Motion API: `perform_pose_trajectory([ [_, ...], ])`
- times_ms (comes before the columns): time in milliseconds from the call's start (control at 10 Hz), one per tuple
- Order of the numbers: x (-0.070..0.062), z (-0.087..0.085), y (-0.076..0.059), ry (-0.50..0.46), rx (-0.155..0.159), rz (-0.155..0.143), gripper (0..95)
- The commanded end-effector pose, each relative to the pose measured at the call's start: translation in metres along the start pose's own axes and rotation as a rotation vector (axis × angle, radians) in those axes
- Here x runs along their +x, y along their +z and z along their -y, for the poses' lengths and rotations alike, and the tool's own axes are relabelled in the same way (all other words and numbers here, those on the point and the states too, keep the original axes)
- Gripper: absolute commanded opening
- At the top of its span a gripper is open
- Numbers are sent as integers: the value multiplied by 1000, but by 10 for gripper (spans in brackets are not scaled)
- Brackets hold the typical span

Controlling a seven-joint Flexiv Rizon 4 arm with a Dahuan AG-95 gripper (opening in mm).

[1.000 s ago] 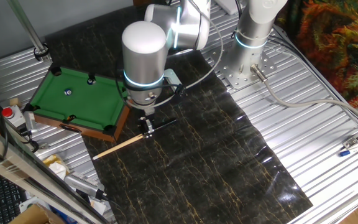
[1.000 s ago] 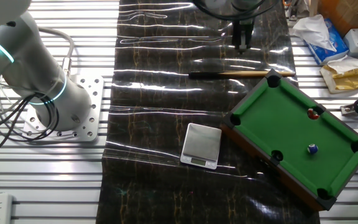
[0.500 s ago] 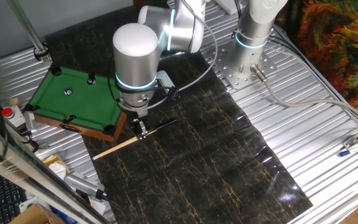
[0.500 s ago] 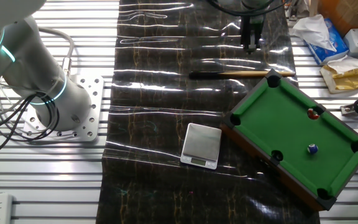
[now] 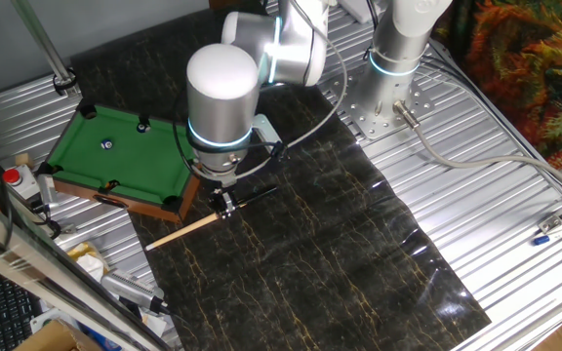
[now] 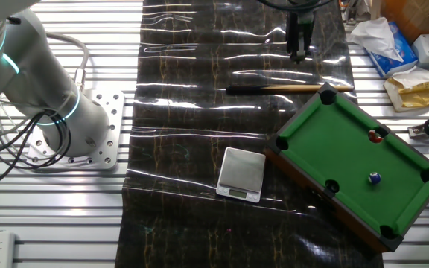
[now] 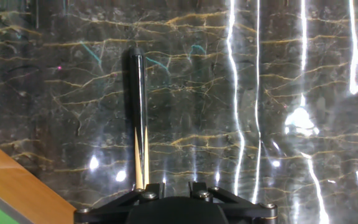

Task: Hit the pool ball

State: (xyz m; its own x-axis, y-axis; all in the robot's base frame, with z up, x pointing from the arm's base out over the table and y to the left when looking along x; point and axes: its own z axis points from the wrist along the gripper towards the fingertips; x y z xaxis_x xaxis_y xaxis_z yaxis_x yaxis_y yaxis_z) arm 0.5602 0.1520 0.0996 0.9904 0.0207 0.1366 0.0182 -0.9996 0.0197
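Note:
A small green pool table (image 5: 115, 156) stands at the left; it also shows in the other fixed view (image 6: 348, 149). A blue ball (image 5: 106, 144) lies on its felt (image 6: 374, 178), and a red ball (image 6: 375, 135) sits by a side pocket. A wooden cue with a black butt (image 5: 188, 229) lies on the dark mat beside the table (image 6: 289, 88). My gripper (image 5: 224, 205) hangs a hand's width above the cue near its middle (image 6: 299, 53). In the hand view the cue (image 7: 138, 112) runs up the frame, in line with my left finger. The gripper (image 7: 174, 186) is nearly closed and empty.
A silver scale (image 6: 242, 173) lies on the mat next to the table's near corner. The arm's base (image 6: 88, 141) stands on the slatted metal table. Clutter with a red button box (image 5: 13, 177) lies beyond the pool table, and a tissue pack (image 6: 382, 37) too.
The gripper has shifted a little along the cue toward the pool table side and stays a hand's width above it. The cue and the balls have not moved.

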Motion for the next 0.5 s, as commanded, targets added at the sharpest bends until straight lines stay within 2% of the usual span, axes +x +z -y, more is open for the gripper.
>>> perform_pose_trajectory([
  [100, -1, 0, -1, 6, 15, 1, 190],
  [500, -2, 0, -1, 18, 39, 3, 190],
])
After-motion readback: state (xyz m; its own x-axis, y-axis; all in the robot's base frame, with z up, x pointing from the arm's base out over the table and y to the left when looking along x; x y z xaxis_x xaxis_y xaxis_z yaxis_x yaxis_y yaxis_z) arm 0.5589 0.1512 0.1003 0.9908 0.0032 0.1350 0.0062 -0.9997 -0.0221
